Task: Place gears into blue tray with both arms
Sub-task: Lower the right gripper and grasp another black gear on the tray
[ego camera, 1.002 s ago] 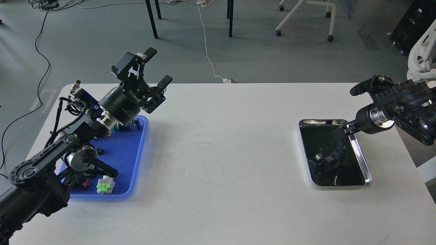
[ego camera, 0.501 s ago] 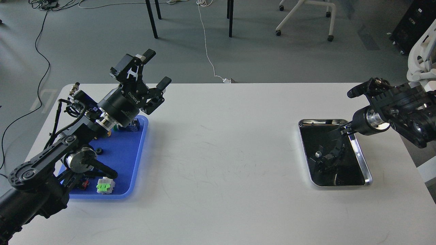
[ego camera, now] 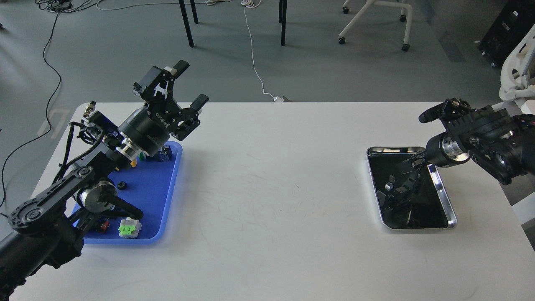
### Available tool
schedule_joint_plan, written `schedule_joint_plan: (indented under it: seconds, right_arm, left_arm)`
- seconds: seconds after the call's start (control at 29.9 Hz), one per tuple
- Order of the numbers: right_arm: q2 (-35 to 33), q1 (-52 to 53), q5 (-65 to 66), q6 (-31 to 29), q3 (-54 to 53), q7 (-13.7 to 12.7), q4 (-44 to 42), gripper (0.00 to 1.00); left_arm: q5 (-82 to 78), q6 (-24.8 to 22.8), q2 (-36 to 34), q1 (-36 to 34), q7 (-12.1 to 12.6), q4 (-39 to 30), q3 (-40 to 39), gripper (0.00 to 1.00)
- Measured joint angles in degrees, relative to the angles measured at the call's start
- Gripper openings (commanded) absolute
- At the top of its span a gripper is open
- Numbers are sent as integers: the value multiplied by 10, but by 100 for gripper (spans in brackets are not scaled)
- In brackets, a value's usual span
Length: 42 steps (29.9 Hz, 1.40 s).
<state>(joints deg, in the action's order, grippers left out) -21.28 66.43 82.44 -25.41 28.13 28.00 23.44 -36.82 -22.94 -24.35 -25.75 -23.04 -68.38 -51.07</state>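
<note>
Two arms over a white table (ego camera: pixel 271 188). Left gripper (ego camera: pixel 188 85) is raised above the far end of the blue tray (ego camera: pixel 167 196), fingers spread wide, nothing between them. One gear (ego camera: pixel 121 185), small and black, lies in the blue tray near the left arm's links; a green switch (ego camera: pixel 128 228) sits at the tray's near edge, and other coloured parts at the far end are partly hidden by the arm. Right gripper (ego camera: pixel 411 164) points down into the steel tray (ego camera: pixel 443 196) at the right; it looks small and dark, so whether it is open or closed cannot be told. Steel tray's bottom shows only dark reflections.
</note>
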Motion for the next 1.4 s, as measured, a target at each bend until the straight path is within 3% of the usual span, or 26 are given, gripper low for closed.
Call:
schedule_joint_plan:
  seconds: [0.37, 0.94, 1.4]
  right_arm:
    - [0, -2, 0, 0, 0, 0, -2, 77]
    - [0, -9, 0, 0, 0, 0, -8, 59]
    - [1, -10, -1, 0, -1, 0, -25, 60]
  left_arm:
    - [1, 0, -1, 1, 0, 0, -1, 98]
    - [-1, -4, -1, 20, 0, -3, -22, 98]
    - [-1, -7, -1, 21, 0, -3, -22, 98]
